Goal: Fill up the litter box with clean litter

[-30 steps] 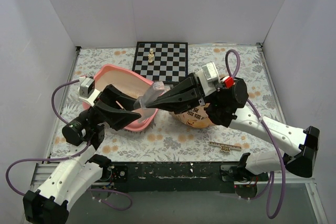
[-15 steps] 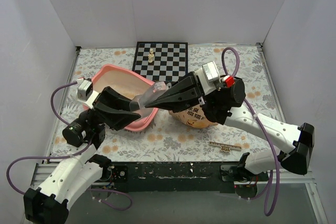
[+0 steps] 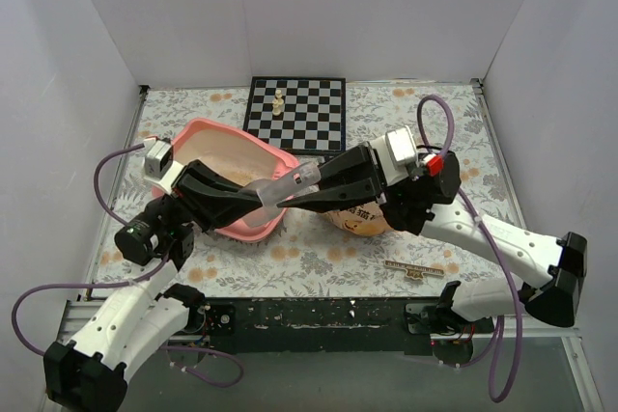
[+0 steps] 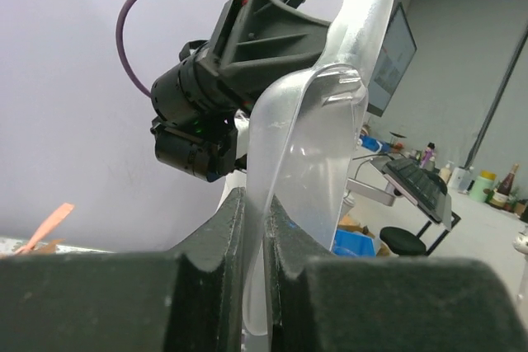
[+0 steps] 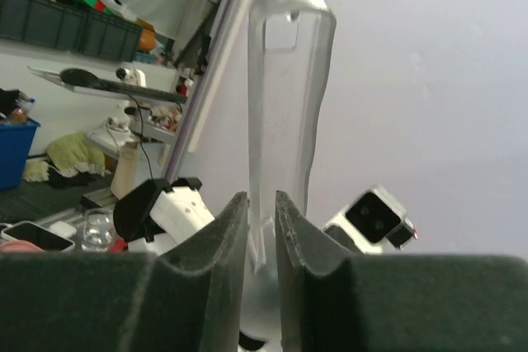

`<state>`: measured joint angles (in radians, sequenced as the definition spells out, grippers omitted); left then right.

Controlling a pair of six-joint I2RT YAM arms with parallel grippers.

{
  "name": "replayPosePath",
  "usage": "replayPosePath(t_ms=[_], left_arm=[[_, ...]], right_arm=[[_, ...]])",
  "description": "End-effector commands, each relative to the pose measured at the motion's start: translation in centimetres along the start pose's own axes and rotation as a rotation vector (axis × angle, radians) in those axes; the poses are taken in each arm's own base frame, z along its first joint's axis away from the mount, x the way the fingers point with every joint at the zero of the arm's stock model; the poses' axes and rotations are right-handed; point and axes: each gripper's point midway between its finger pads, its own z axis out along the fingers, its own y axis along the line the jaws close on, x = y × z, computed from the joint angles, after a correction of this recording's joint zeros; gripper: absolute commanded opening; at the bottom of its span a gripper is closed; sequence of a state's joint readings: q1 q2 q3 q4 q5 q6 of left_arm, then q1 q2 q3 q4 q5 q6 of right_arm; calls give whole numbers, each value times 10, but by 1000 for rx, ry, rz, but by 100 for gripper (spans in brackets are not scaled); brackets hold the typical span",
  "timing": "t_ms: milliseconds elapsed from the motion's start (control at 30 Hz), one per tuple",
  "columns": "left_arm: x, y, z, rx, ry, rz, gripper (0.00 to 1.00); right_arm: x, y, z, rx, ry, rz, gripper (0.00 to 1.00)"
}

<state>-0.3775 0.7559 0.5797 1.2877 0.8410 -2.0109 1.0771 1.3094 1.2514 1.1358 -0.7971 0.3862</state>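
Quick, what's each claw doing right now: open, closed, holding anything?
Left claw: closed on the clear plastic scoop.
Right claw: opening around the same scoop's handle.

Dark printed characters on the orange bag [image 3: 355, 222], too small to read

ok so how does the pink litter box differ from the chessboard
The litter box is salmon pink with rounded corners and a raised rim; the chessboard is black-and-white, square and flat. The litter box sits left of centre; the chessboard lies at the back with a pale chess piece on it. Both rest on the flowered table cover.
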Motion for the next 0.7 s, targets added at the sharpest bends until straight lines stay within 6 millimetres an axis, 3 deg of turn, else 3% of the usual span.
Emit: replayPosePath(t_ms=[0, 200, 233, 333, 500, 667], left_arm=[[-16, -51, 9, 33, 66, -621, 0], [-14, -22, 20, -135, 118, -508, 0], [-12, -18, 21, -150, 124, -501, 0], [-13, 1, 25, -236, 161, -426, 0], [0, 60, 18, -461, 268, -343, 0], [19, 129, -19, -735, 366, -206, 0]], right_arm=[[-13, -9, -19, 171, 45, -48, 39], [11, -8, -84, 503, 221, 40, 62], [26, -9, -101, 577, 273, 75, 66], [44, -16, -148, 814, 359, 118, 69], [75, -18, -213, 1113, 589, 213, 70], [97, 2, -238, 1189, 788, 374, 69]])
